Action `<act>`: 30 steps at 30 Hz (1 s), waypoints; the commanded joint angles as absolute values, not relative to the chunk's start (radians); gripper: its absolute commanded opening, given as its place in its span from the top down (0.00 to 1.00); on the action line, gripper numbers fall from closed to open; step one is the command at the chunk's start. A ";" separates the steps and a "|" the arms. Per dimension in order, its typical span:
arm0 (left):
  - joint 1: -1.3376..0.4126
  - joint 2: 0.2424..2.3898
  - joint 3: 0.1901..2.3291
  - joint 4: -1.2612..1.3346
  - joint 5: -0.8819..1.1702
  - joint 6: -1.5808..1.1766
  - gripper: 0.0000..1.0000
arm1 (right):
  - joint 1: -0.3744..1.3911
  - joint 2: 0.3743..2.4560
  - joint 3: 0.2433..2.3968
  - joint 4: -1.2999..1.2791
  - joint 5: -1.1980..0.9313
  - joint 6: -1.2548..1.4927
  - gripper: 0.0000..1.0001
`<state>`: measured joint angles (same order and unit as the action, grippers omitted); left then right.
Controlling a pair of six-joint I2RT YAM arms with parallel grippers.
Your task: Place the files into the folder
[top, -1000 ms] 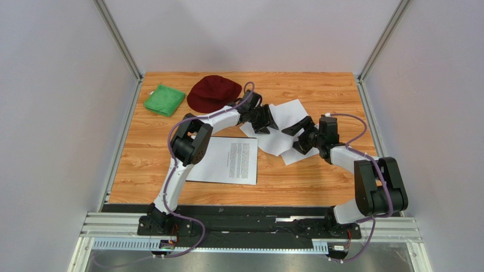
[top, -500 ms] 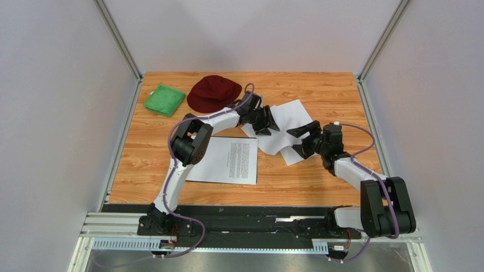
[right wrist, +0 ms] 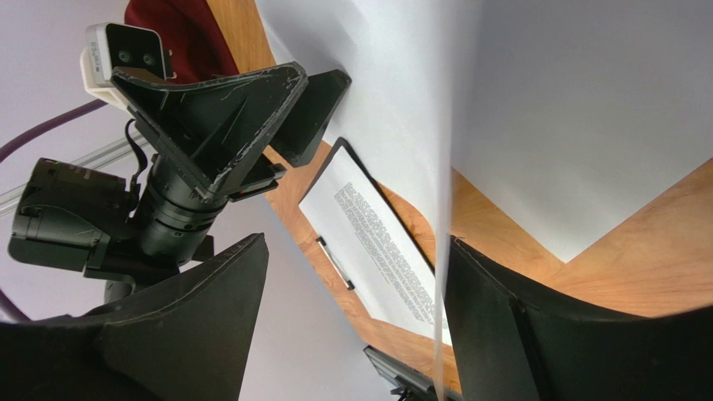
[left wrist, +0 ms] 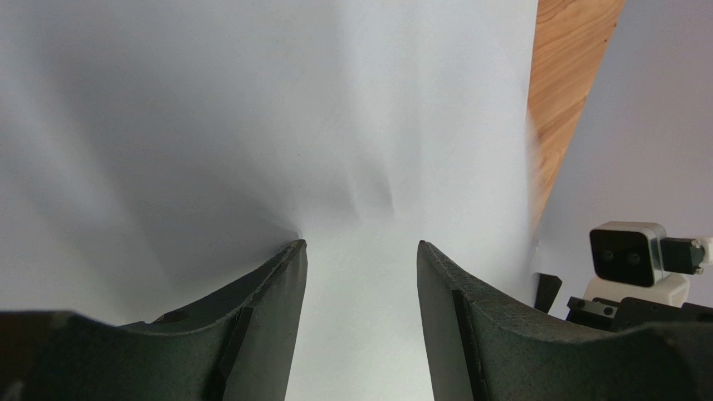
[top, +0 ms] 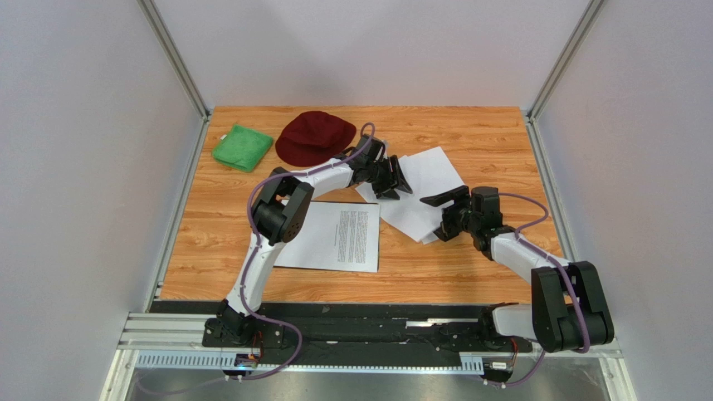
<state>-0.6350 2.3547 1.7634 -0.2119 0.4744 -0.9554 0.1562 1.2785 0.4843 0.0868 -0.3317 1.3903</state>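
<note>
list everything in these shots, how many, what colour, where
table: one, orange-brown wood grain, under everything
cloth: one, green, far left corner
cap: one, dark red, far edge, right of the cloth
folder: one, black clipboard, left of centre
printed sheet: one, white with black text, lying on the folder
loose sheets: at least two, white, overlapping, right of centre
left gripper: one, black, open, tips on the loose sheets
right gripper: one, black, open, at the loose sheets' near edge
</note>
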 commanded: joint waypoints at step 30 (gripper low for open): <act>-0.663 2.335 1.979 -0.446 0.505 -0.702 0.16 | 0.110 1.198 0.529 -0.001 0.047 1.057 1.00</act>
